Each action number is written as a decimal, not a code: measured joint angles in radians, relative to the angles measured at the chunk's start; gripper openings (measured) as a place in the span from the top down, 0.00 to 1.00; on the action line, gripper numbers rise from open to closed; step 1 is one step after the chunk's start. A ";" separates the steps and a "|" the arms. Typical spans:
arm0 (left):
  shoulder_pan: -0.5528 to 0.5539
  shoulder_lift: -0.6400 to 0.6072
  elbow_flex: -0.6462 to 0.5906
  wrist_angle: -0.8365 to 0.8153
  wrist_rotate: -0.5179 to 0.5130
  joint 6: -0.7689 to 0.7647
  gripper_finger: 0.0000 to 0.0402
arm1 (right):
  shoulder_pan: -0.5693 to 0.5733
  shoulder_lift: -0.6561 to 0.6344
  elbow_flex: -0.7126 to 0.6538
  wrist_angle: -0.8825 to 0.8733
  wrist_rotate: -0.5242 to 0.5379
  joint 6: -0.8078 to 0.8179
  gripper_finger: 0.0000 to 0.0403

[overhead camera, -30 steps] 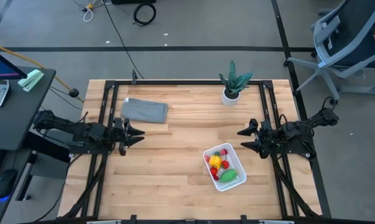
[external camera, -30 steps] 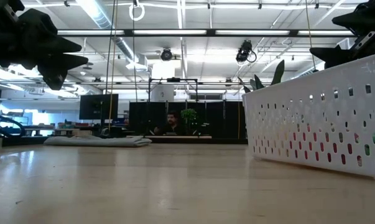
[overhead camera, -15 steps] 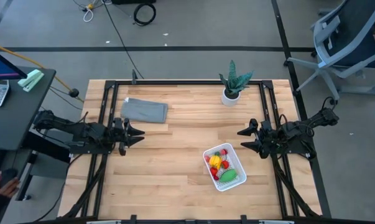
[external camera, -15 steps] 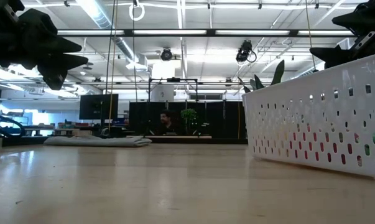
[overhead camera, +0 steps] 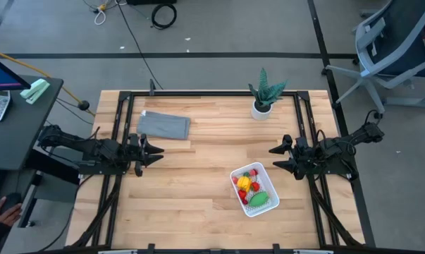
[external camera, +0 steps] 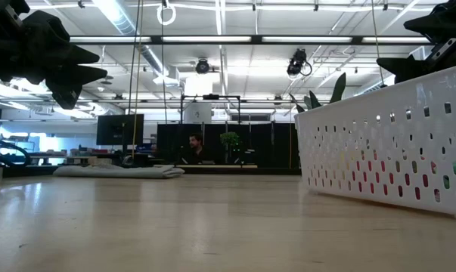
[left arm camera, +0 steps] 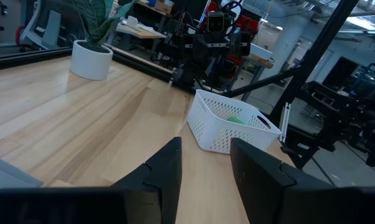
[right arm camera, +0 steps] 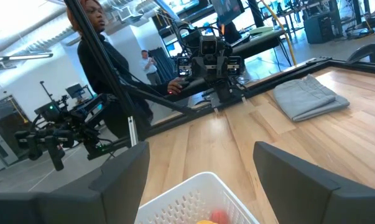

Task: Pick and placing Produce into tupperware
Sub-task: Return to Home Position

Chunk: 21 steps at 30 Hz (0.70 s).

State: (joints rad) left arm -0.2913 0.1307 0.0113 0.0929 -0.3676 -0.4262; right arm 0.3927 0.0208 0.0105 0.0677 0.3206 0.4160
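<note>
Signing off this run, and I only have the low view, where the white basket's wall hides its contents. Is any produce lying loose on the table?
Observer: No. From above, all the produce lies inside the tupperware; none is on the table.
Operator: Where are the arms?
Observer: The left gripper hangs over the table's left side, jaws open; the right gripper over its right side, jaws open, beside the tupperware.
Operator: That grey shape far back?
Observer: A folded grey cloth, flat near the far-left corner, apart from the tupperware.
</note>
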 joint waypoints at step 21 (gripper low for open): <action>0.000 0.000 0.000 0.000 0.000 0.000 0.62 | 0.000 0.000 0.000 0.000 0.000 0.000 0.26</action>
State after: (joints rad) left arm -0.2913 0.1307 0.0113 0.0929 -0.3676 -0.4262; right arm 0.3927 0.0208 0.0105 0.0674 0.3207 0.4163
